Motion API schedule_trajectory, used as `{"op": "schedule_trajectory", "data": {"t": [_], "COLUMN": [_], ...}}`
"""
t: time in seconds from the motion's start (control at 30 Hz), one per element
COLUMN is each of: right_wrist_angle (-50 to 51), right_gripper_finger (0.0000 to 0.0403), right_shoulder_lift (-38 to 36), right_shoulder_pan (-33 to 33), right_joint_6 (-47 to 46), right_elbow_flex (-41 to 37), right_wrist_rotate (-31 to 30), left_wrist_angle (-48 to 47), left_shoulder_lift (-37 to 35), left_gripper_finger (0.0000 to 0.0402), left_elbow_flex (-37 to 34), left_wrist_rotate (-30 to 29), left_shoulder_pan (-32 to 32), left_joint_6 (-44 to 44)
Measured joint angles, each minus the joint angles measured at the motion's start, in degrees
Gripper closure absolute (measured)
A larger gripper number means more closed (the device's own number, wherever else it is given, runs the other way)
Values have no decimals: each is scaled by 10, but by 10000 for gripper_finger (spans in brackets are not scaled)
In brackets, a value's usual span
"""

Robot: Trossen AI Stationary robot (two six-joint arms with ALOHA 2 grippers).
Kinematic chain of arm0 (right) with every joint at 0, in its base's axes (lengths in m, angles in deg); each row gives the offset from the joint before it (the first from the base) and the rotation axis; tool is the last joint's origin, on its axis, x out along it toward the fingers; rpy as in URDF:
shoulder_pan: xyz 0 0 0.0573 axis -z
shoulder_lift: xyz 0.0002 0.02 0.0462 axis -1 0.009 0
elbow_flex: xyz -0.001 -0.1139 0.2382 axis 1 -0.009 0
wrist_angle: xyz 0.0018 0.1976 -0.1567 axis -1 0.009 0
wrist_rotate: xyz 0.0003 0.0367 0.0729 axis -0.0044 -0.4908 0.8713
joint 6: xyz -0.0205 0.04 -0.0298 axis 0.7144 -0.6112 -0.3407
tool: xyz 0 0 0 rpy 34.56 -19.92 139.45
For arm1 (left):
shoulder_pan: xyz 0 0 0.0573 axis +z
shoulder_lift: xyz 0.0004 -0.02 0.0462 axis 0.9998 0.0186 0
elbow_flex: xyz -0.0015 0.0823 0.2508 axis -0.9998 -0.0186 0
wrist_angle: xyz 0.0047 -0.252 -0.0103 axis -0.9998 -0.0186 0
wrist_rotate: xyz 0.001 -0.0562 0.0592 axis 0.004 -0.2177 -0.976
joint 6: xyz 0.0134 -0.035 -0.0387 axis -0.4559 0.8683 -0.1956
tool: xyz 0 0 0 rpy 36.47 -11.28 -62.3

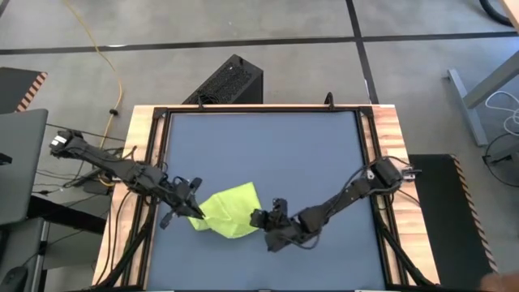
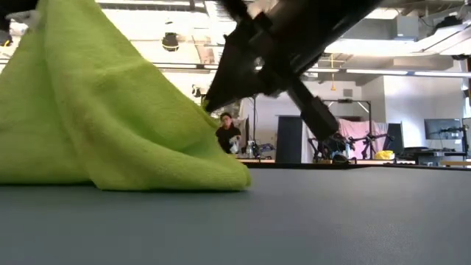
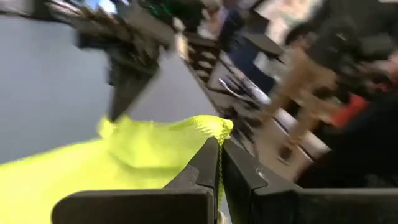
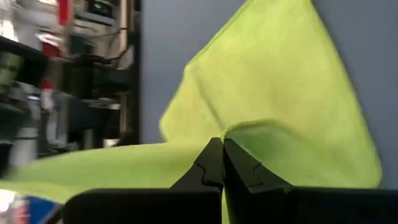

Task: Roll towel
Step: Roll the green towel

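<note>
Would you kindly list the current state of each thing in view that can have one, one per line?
Lime-green soft cloth towel: not rolled, pinched at two edges and lifted into a tent, its lower edge resting on the mat.
Left gripper: shut on the towel's edge.
Right gripper: shut on the towel's opposite edge.
Dark blue-grey table mat: lying flat.

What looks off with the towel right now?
The towel isn't flat: the left gripper and right gripper pinch opposite edges, lifting it into a crumpled tent on the mat.
</note>
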State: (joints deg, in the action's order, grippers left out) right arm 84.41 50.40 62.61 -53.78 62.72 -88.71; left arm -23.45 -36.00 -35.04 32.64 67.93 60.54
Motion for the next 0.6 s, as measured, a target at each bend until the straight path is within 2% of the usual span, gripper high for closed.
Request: {"op": "schedule_trajectory", "data": {"t": [0.17, 0.3, 0.43, 0.6], "right_wrist_angle": [45, 41, 35, 35], "right_gripper_finger": [385, 380, 358, 330], "right_shoulder_lift": [-10, -11, -11, -11], "right_shoulder_pan": [40, 75, 117, 161], "right_joint_6": [47, 80, 104, 160], "right_elbow_flex": [13, 13, 13, 13], "right_wrist_rotate": [15, 26, 81, 131], "left_wrist_angle": [-121, -215, -260, -271], "left_shoulder_lift": [-111, -146, -152, -143], "left_gripper_finger": [401, 401, 401, 401], "left_elbow_flex": [1, 1, 1, 1], "left_wrist_rotate": [-165, -251, -305, -323], "left_shoulder_pan": [0, 1, 1, 0], "left_joint_6": [-15, 10, 37, 51]}}
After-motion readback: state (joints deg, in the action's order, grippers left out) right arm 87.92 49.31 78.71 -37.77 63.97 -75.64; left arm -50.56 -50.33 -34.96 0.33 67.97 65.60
